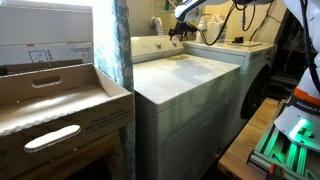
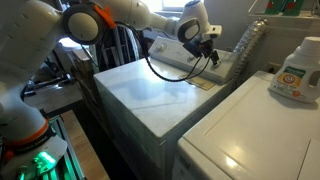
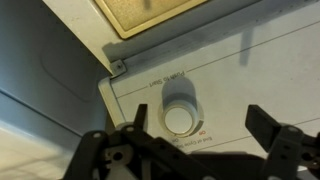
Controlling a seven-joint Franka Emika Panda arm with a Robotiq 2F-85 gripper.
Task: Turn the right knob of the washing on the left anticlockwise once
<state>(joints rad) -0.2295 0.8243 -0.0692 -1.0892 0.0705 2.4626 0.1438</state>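
Observation:
In the wrist view a round white knob (image 3: 178, 115) sits on the dryer's white control panel (image 3: 250, 70), with small printed labels around it. My gripper (image 3: 203, 135) is open; its two dark fingers stand either side of the knob, which lies nearer the left finger. I cannot tell if a finger touches it. In both exterior views the gripper (image 1: 180, 30) (image 2: 205, 45) hovers at the back control panel of the white dryer (image 1: 185, 75) (image 2: 160, 90). The knob itself can be seen just below the gripper there.
A second white machine (image 1: 240, 50) (image 2: 260, 130) stands beside the dryer, with a detergent bottle (image 2: 295, 70) on top. A cardboard box (image 1: 60, 100) stands on the dryer's other side. Black cables (image 2: 175, 75) hang from the arm over the dryer.

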